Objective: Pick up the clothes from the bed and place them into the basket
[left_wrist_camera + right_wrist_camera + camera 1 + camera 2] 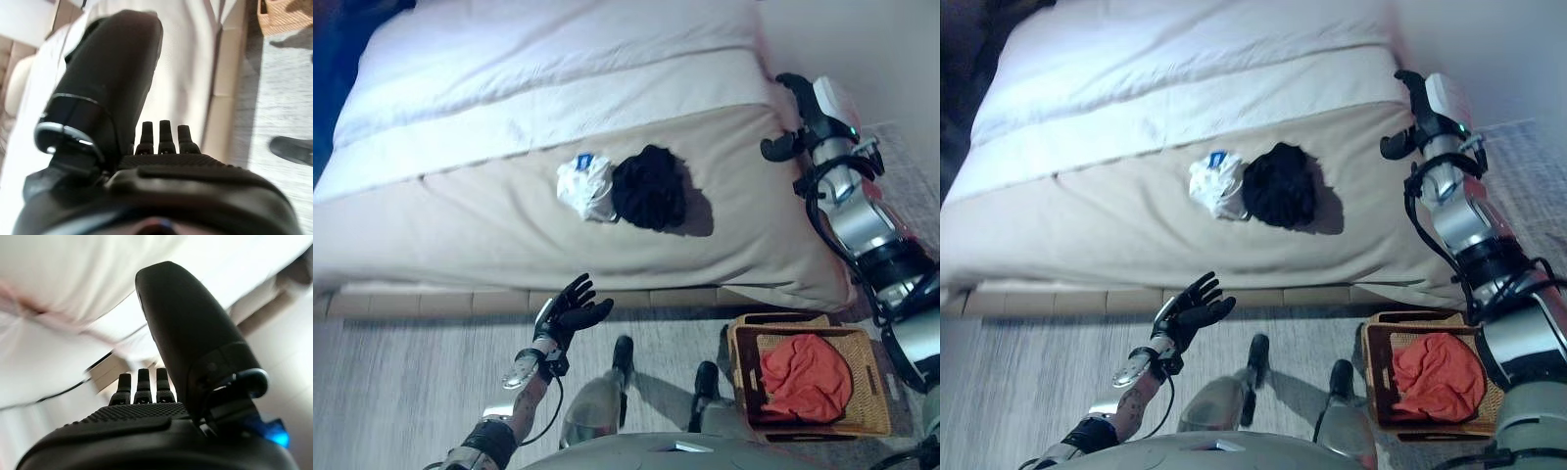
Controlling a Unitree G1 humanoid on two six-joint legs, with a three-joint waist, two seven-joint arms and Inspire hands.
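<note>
Lying side by side across the bed: white garment, black garment.

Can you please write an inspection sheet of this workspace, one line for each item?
Surface: bed with a beige cover and white bedding behind it.
Job's things: white garment and black garment lie touching on the bed; orange garment lies in the wicker basket on the floor.
Clutter: nothing seen.
Hands: left hand open and empty, before the bed's edge; right hand empty, fingers relaxed, over the bed's right side.
Cables: black cables along both robot arms.
Surroundings: grey carpet.
</note>
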